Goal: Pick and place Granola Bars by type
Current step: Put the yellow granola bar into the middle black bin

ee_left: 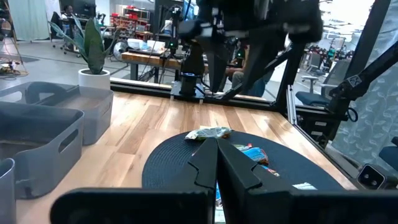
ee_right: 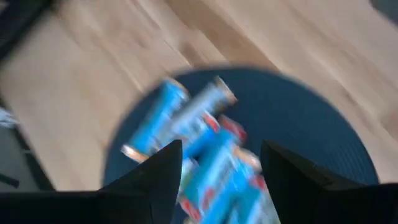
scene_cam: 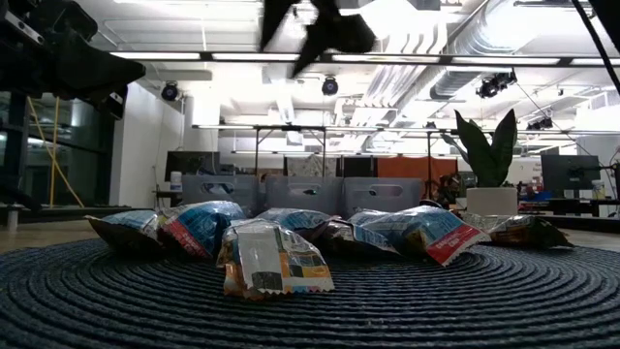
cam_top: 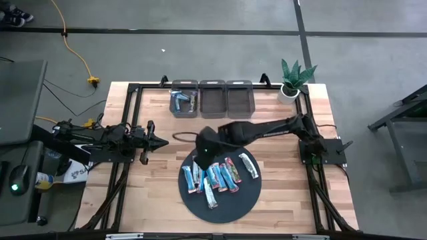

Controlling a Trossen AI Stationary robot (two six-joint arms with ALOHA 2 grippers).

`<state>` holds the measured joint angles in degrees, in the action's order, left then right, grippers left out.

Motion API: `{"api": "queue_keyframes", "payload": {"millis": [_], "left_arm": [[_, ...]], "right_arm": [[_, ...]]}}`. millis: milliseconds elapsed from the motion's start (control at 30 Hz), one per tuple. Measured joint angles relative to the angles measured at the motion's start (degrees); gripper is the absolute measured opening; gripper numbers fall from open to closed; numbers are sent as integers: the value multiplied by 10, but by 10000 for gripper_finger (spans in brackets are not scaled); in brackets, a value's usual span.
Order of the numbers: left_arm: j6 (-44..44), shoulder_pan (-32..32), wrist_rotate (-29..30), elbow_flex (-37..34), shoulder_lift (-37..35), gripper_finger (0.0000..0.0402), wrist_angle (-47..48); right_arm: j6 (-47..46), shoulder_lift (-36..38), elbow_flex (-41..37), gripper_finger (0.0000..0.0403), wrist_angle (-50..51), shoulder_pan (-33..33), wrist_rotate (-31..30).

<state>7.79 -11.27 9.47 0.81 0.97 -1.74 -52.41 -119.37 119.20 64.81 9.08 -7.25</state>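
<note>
**Blue foil everywhere: lining up the next grab off the mat**

Blue foil-wrapped granola bars (cam_top: 215,177) are fanned out on the round dark woven mat (cam_top: 230,208) near the front of the wooden desk (cam_top: 280,187), with a couple of red/pink ones and a silvery one (cam_top: 248,165) at the right end of the fan. My right gripper (ee_right: 221,171) hangs over the left part of that pile, fingers spread wide with nothing between them. The left gripper (ee_left: 216,163) is parked off to the left of the mat, just above the desk, fingers pinched together and empty.

How I'd play this step: the blue bars overlap, so I'd pick one at the edge of the fan instead of diving into the middle. Turn the wrist so the fingers straddle the bar's narrow width, come straight down, and close gently, since those wrappers will probably be slippery and crinkle. Then it goes to the leftmost of the three grey plastic bins (cam_top: 184,98) at the back, which already holds some blue bars, so I'm guessing that's the blue bin.

What I can't make out:
- The right wrist view is smeared, so I can't tell which bar sits under the fingers.
- From table height the bars hide each other, and the right gripper shows only as a dark shape at the top.
- I can't make out if the middle and right bins hold anything.
- Exact bar count is fuzzy where they overlap.
</note>
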Motion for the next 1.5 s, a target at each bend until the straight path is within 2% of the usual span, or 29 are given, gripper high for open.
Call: {"api": "queue_keyframes", "payload": {"millis": [167,333,533,700,833,1233,1500], "left_arm": [[0,0,0,0,0,1,0],[0,0,0,0,0,1,0],[0,0,0,0,0,1,0],[0,0,0,0,0,1,0],[0,0,0,0,0,1,0],[0,0,0,0,0,1,0],[0,0,0,0,0,1,0]], "right_arm": [[-90,0,0,200,143,30,-37],[-119,-1,0,200,251,52,-41],[-101,-1,-2,200,249,54,-39],[-110,18,-65,200,243,52,-32],[-125,70,-169,200,177,48,-13],[-164,277,-525,200,-136,19,31],[-164,319,-655,200,-289,-1,95]]}}
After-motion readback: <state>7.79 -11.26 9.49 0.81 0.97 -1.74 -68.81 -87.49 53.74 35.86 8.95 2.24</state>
